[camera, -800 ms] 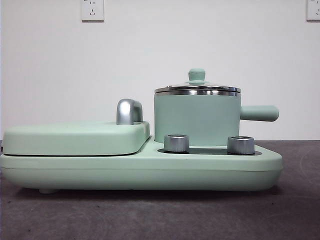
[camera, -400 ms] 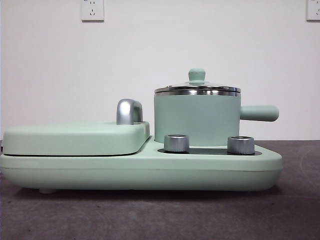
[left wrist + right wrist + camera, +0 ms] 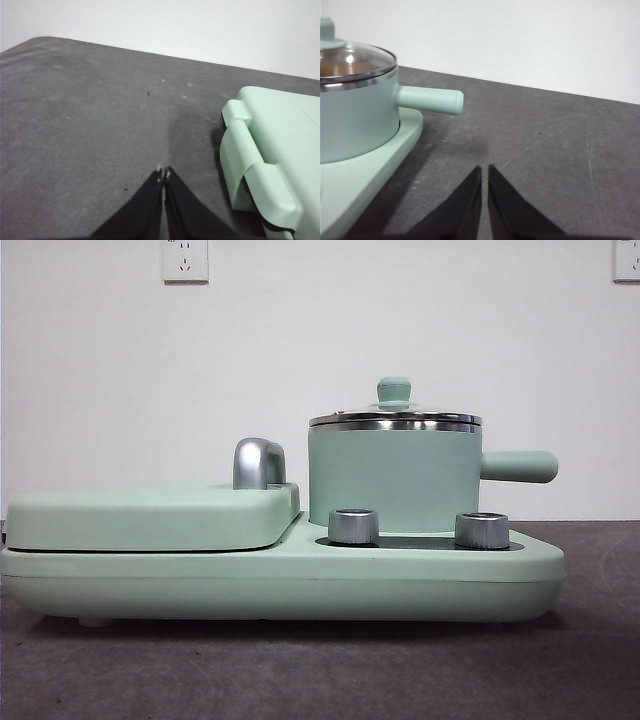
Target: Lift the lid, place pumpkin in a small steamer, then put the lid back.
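The small steamer (image 3: 392, 478), a mint-green pot with a straight side handle (image 3: 518, 466), stands on the right half of the mint-green base unit (image 3: 280, 585). The glass lid (image 3: 394, 416) with its mint-green knob sits on the pot. In the right wrist view the steamer (image 3: 355, 120) and lid (image 3: 352, 62) show beside my right gripper (image 3: 484, 169), which is shut and empty over the dark table. My left gripper (image 3: 163, 173) is shut and empty over the table, beside the unit's hinged end (image 3: 265, 160). An orange tint shows through the lid; the pumpkin itself is not clearly seen.
The flat hinged griddle cover (image 3: 150, 515) with a chrome handle (image 3: 258, 462) fills the unit's left half. Two chrome dials (image 3: 353, 525) (image 3: 481, 529) stand in front of the pot. The dark grey table (image 3: 320, 670) runs around the unit, with a white wall behind.
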